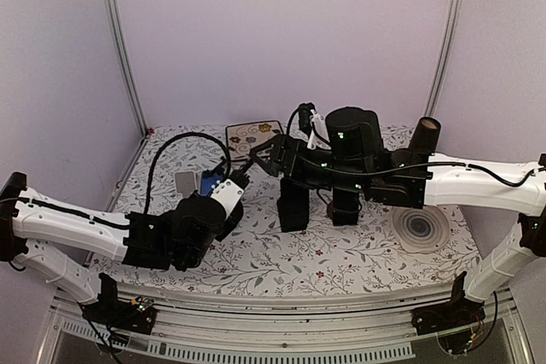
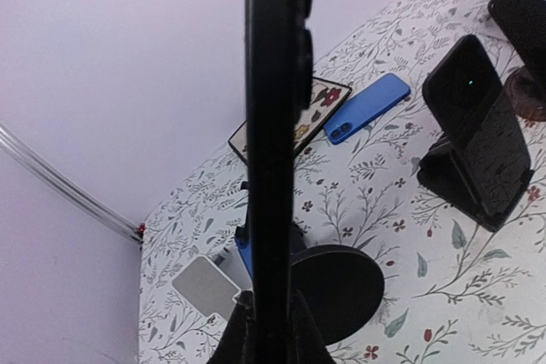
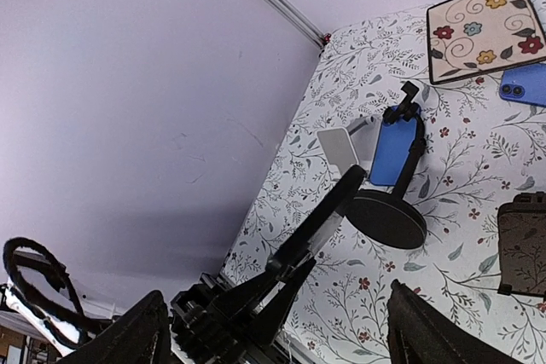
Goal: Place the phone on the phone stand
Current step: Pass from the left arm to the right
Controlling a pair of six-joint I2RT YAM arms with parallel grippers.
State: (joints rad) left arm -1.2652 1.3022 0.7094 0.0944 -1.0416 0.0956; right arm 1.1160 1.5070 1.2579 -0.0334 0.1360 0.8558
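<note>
Slim black phone (image 2: 273, 125) rises edge-on from the left gripper (image 2: 271, 334), which is clamped on its lower end. It hangs above the floral-patterned bench (image 2: 444, 296) and is not yet on any stand. Just beyond it sits the black phone stand with a round base and thin upright stem (image 2: 341, 291), with a blue panel (image 3: 394, 149) hanging at the stem. A black sloped stand (image 2: 473, 138) is farther right. The right gripper (image 3: 286, 334) hovers with its fingers wide apart, holding nothing. Held by one end, the phone may pivot or slip when lowered. A nudge against the thin stem could topple the stand, the blue panel may block the cradle, and the arms look close enough to clash.
</note>
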